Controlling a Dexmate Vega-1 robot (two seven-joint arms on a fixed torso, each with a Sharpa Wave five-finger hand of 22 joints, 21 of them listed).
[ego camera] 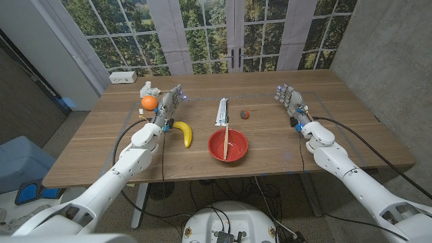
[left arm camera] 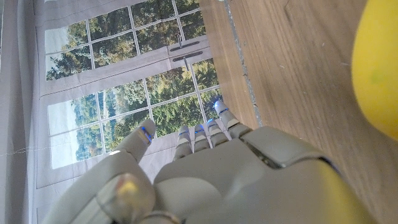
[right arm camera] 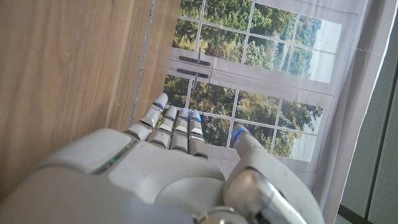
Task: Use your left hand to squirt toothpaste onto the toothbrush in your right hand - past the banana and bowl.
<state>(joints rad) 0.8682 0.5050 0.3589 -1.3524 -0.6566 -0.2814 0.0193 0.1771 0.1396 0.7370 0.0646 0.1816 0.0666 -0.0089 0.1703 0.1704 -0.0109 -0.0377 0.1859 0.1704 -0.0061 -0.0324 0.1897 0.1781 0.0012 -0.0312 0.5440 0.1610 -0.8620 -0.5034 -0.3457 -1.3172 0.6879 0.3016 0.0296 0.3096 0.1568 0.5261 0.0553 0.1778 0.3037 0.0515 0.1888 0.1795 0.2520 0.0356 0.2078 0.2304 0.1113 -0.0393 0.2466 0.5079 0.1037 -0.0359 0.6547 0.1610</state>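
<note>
Toothpaste (ego camera: pixel 221 112) lies at the bench's (ego camera: pixel 351 121) centre, beyond the bowl (ego camera: pixel 227 145) that seemingly carries the toothbrush (ego camera: pixel 227 135). Left robot hand (ego camera: pixel 170 103) and right robot hand (ego camera: pixel 289 98) wait empty, fingers apart, banana (ego camera: pixel 184 133) beside the left.

Orange (ego camera: pixel 149 102), white crumpled thing (ego camera: pixel 148 88) just behind it, small dark ball (ego camera: pixel 246 114) (mid-table), power strip (ego camera: pixel 123 77)

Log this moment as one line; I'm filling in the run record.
left hand: open, beside banana | right hand: open | toothpaste: on table | toothbrush: across bowl
</note>
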